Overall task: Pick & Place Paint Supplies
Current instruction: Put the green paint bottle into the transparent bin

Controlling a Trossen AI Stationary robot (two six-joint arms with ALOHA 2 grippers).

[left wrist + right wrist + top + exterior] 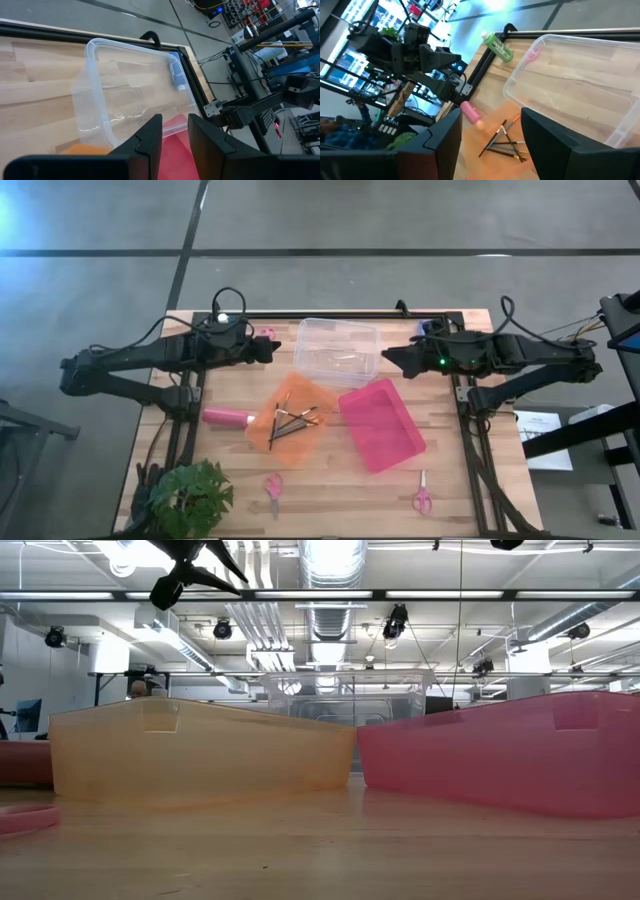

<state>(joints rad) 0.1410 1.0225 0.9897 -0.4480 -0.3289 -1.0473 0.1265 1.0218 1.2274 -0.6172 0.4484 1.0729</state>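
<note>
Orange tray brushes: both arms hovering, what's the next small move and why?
Probably lower the right gripper toward the thin paintbrushes lying in the translucent orange plastic tray. Its fingers stand apart with nothing between them, the right wrist view looks at the brushes, and the clear plastic bin beside them holds no supplies.

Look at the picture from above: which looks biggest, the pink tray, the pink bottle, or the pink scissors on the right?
1. Pink tray, easily the biggest.
2. Pink bottle.
3. Pink scissors, only slightly smaller than the bottle, so that's close.
</note>
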